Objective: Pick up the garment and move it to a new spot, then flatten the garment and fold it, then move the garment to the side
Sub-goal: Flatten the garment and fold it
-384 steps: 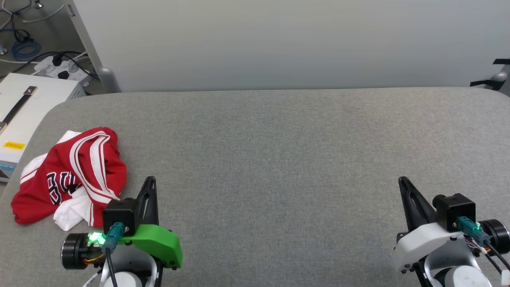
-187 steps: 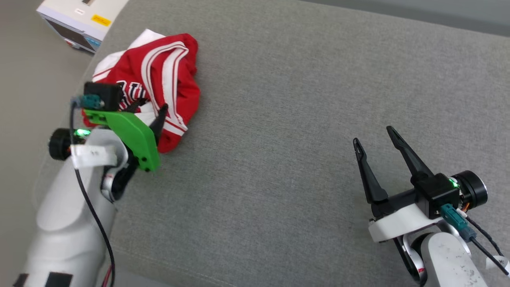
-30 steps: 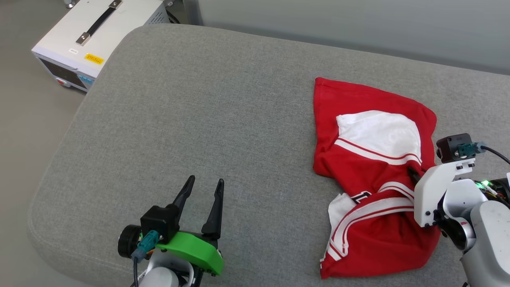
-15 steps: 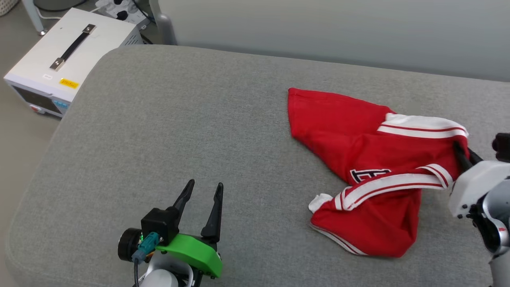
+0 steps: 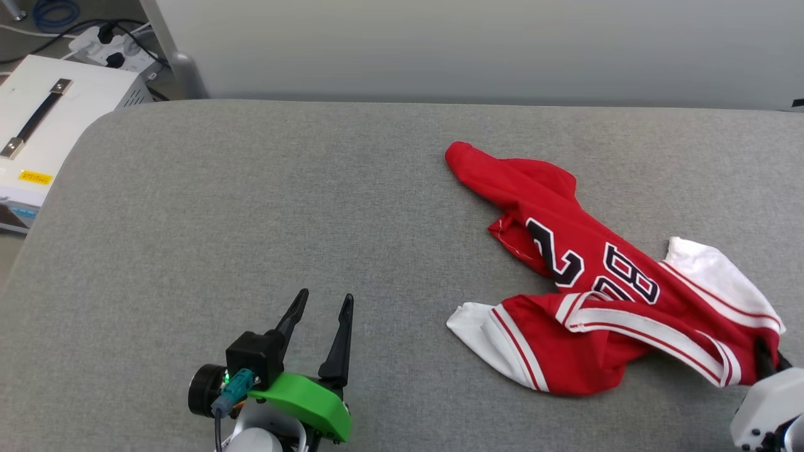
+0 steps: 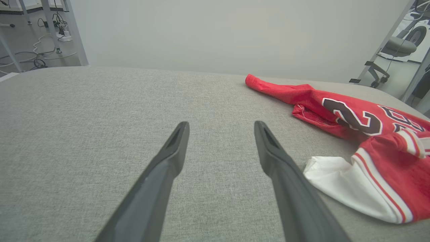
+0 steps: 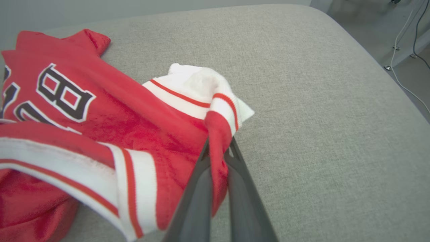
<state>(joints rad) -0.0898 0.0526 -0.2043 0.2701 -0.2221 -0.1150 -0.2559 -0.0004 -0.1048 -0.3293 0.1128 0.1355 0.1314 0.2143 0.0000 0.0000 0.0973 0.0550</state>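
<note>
Two claws, one pinching cloth

One claw, the right claw point(image 7: 219, 144), is pressed together on a red fold of the garment point(image 5: 603, 295), just beside its white sleeve. The garment lies crumpled on the right half of the grey surface point(image 5: 251, 207), with black numerals facing up, seemingly 2 and 8. The left claw point(image 5: 325, 295) hovers spread, near the garment's other sleeve but not touching it.

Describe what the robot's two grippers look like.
The left gripper has two long, dark, tapering jaws on a bright green mount, with a black box, a teal plug on a dark cable, a green light and a black round knob. The right gripper has the same dark jaws; its mount is white.
</note>
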